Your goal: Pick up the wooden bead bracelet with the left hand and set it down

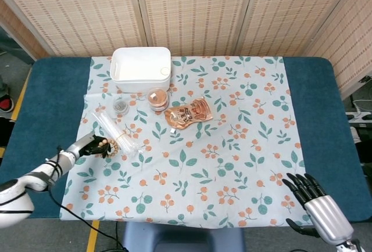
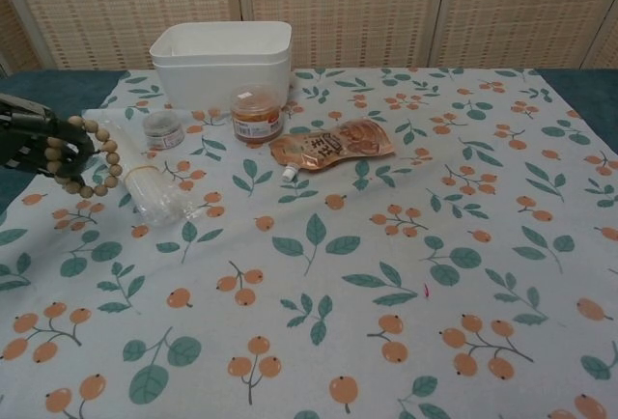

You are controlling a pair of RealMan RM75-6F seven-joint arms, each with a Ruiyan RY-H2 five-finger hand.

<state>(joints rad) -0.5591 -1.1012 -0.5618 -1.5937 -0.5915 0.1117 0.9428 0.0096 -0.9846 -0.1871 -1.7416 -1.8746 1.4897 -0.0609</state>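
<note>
At the left edge of the floral cloth [image 1: 232, 124], the left robot hand [image 1: 88, 146] grips the wooden bead bracelet [image 2: 92, 156], its dark fingers closed through the loop. The bracelet is a ring of round, pale tan beads that hangs from the fingers above the cloth, just beside a clear, crinkled plastic packet [image 2: 145, 180] of thin white sticks bound with a rubber band. Behind the packet sits a small round jar [image 2: 163, 130] with a grey lid, and next to it a squat tub [image 2: 256, 114] of orange paste. A glossy orange pouch [image 2: 333, 144] with a spout lies flat near the middle. A white rectangular plastic bin [image 2: 222, 62] with rounded corners stands at the back. The right robot hand [image 1: 317, 202] hovers near the front right corner of the blue table [image 1: 46, 107], fingers spread and holding nothing.
</note>
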